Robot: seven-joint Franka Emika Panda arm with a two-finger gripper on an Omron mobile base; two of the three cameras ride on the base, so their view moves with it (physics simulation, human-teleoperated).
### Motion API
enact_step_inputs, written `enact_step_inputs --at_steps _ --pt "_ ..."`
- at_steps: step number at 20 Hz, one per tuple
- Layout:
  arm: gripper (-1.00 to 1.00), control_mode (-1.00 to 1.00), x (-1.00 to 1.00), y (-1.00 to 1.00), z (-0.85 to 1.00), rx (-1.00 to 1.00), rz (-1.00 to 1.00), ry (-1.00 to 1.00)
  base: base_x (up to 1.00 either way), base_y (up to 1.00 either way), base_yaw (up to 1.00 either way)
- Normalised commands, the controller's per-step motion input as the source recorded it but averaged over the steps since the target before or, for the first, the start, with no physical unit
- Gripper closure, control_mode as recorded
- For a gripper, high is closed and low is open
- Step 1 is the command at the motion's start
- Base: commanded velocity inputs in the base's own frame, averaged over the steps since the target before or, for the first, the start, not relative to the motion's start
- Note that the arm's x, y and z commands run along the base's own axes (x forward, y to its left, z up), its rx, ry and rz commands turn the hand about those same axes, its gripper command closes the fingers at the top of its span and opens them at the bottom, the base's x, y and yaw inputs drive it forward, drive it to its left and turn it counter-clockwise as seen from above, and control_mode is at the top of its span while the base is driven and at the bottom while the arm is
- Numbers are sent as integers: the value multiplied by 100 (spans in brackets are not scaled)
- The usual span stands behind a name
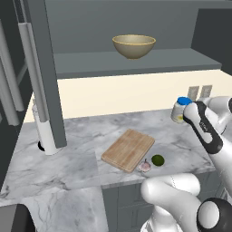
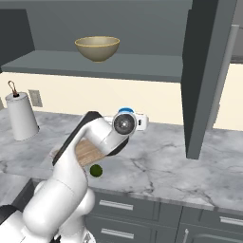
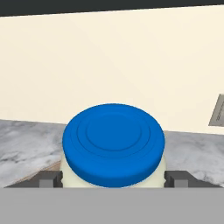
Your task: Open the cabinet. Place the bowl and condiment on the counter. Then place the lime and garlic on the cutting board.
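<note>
Low in the hand view, the squat white blue-lidded jar (image 3: 113, 151) is held above the marble table (image 3: 26, 146) between the wide-open end effector (image 3: 113, 178) fingertips, gripped.

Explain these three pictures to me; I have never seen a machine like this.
It is a white robot arm on a wheeled base in a simulated kitchen. Two pictures look over it from behind, left and right; the third looks along its claw. The cabinet is open, with the bowl on its shelf. On the marble counter lie the cutting board, with the garlic and lime beside it, not on it, and a paper towel roll. The blue-lidded condiment jar is held above the counter between the claw's wide-apart fingers.
</note>
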Motion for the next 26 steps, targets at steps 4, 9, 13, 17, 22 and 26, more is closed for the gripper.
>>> enact_step_inputs --at_steps 4,9,13,17,22,26 --pt "100 -100 34 -25 -39 0 0 5 0 0 0" --pt "100 -100 18 -10 -32 0 0 1 0 0 0" --pt "100 -100 4 0 -26 -1 0 0 0 0 0" --pt "100 -100 13 0 -32 -3 0 0 0 0 0" --pt "100 -100 16 0 -38 -3 0 0 0 0 0" --pt "100 -100 12 0 -39 -3 0 0 0 0 0"
